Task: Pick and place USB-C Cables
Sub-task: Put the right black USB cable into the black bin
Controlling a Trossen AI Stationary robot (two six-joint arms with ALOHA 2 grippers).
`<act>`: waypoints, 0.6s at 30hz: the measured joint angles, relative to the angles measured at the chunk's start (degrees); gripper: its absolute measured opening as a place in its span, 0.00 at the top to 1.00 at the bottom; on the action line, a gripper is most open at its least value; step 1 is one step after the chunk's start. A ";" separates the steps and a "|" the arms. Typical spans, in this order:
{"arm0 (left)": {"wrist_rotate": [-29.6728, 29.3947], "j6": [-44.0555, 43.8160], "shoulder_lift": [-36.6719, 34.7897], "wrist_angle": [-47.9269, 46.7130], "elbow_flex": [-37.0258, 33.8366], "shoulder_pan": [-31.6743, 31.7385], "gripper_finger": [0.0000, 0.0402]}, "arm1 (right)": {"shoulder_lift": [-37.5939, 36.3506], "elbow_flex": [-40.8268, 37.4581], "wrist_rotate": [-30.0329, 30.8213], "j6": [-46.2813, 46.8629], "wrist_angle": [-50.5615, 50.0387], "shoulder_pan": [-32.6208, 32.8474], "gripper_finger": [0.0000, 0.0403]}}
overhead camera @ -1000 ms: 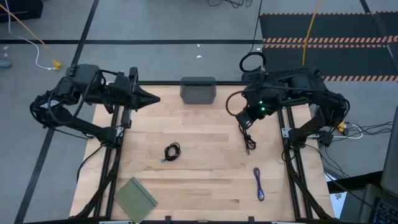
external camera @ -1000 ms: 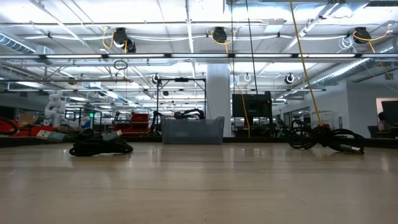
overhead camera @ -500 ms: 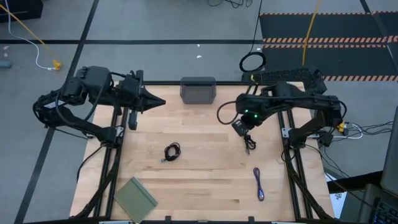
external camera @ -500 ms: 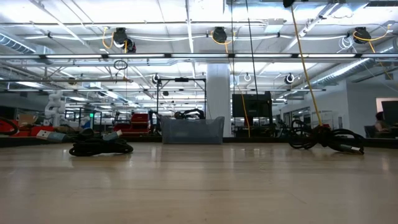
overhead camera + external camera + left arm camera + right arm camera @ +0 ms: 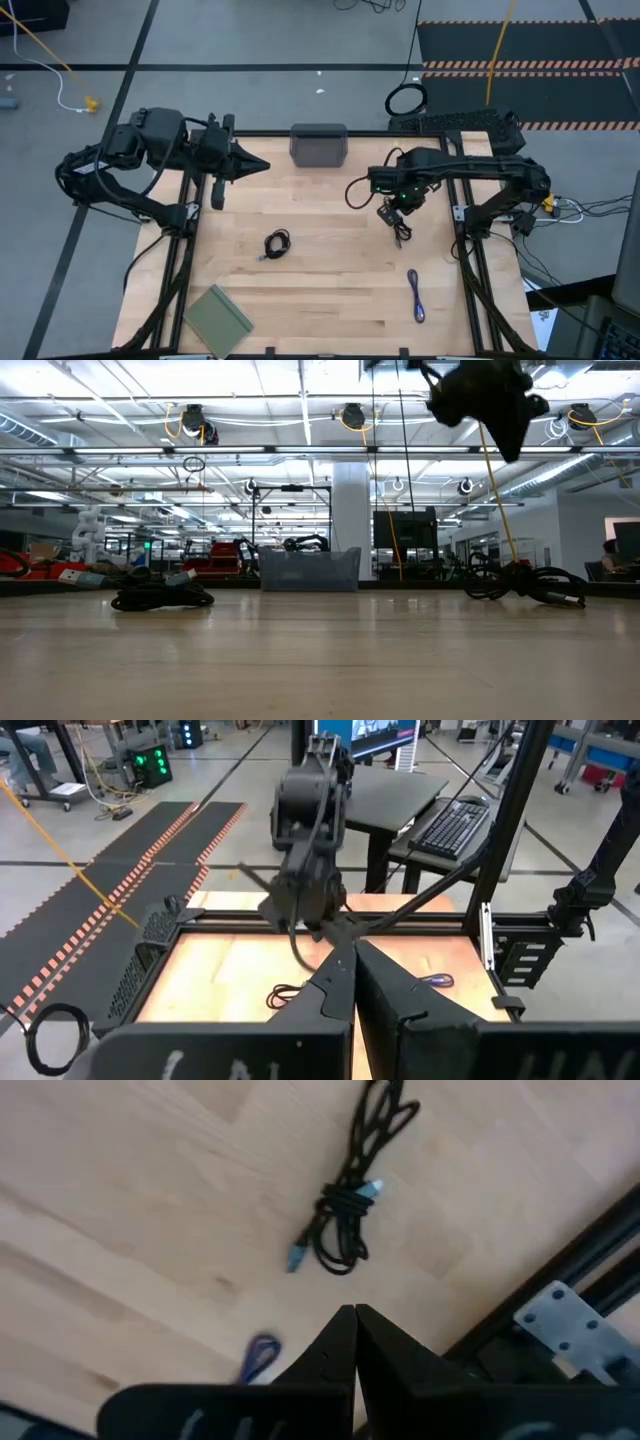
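Right claw hangs closed and empty just above the bundled black cable, right of the grey tray. Judgement: spread the claw, centre on the knot, descend vertically. Left claw closed, idle left of tray.

3 USB-C cables on my table, all loose, none held. Black coiled cable lies flat near table centre, wound in a small tight loop w/ one short end sticking out toward the front-left. Black bundled cable sits right of centre, long narrow bundle, pinched at the middle, pale blue plug tips showing in my right wrist view. Purple-blue cable is folded into a thin straight strand, front-right, well apart from the coil, nearer the bundled one.
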 joint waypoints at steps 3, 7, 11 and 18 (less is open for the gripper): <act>0.00 0.00 0.17 -0.05 0.00 0.00 0.99 | -0.02 -3.95 0.02 -1.20 3.60 -0.73 1.00; 0.00 -0.20 0.70 0.13 0.02 0.00 0.99 | 0.00 -7.39 -0.07 -1.55 7.29 -1.42 1.00; 0.00 -1.55 0.93 0.14 0.00 0.00 0.99 | 0.00 -7.85 0.02 -1.12 9.14 -1.43 1.00; 0.00 -2.32 1.78 0.20 0.00 0.00 0.99 | 0.00 -7.85 0.61 -2.50 11.95 -1.43 1.00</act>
